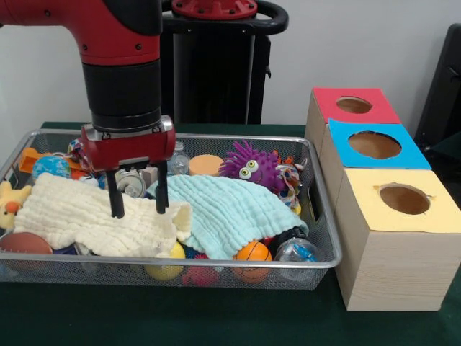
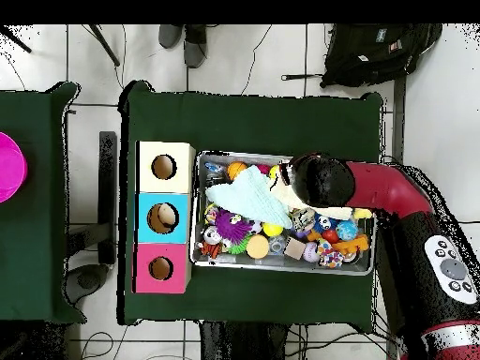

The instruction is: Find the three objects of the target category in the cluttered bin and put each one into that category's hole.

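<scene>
The wire-mesh bin (image 1: 238, 264) stands on the green table, full of toys; it also shows in the overhead view (image 2: 281, 266). My gripper (image 1: 140, 213) is open and empty, its fingertips just above a cream cloth (image 1: 79, 216) in the bin's left half. A yellow chick plush (image 1: 9, 202) peeks out at the cloth's left end, left of the gripper. I cannot make out a striped plush. The red-topped box's hole (image 1: 354, 105) is the farthest of three, right of the bin; it also shows in the overhead view (image 2: 160, 268). In the overhead view the arm's head (image 2: 319, 178) hides the gripper.
A pale blue cloth (image 1: 230, 209) covers the bin's middle. A purple spiky googly-eyed ball (image 1: 252, 166), a small basketball (image 1: 253, 252) and a clear ball (image 1: 295, 251) lie around it. The blue-topped hole (image 1: 374, 145) and the yellow-topped hole (image 1: 404, 198) are nearer the camera.
</scene>
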